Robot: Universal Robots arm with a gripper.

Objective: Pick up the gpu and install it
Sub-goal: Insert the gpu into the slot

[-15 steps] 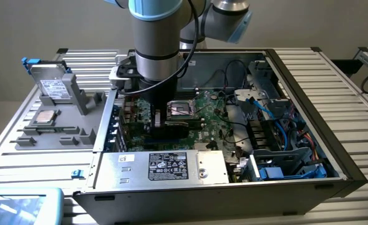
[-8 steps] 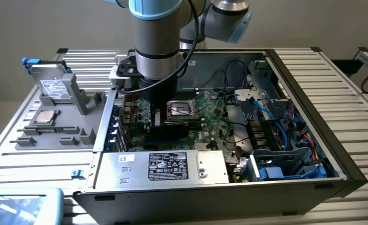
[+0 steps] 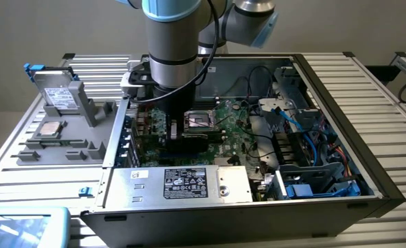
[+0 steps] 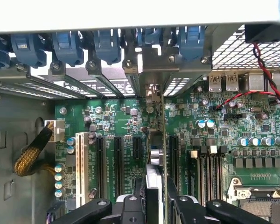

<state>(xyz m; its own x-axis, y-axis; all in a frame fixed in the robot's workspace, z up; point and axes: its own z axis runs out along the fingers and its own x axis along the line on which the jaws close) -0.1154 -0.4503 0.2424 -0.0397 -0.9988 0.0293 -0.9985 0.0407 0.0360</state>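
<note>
one gpu (image 4: 154, 158), edge-on and upright over the motherboard (image 4: 116, 126) slots, pinched between my tool (image 4: 154, 191) fingers. i judge it thin, stiff, light, fragile; hold by board edges only.

gpu (image 4: 155, 156) edge-on, faces hidden; fingers (image 4: 132, 207) cut off at view's edge; power-supply label (image 3: 186, 183) text unreadable.

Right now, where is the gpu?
The gpu stands edge-on in the gripper, over the motherboard's expansion slots, inside the computer case, to the exterior view's left of the CPU socket.
</note>
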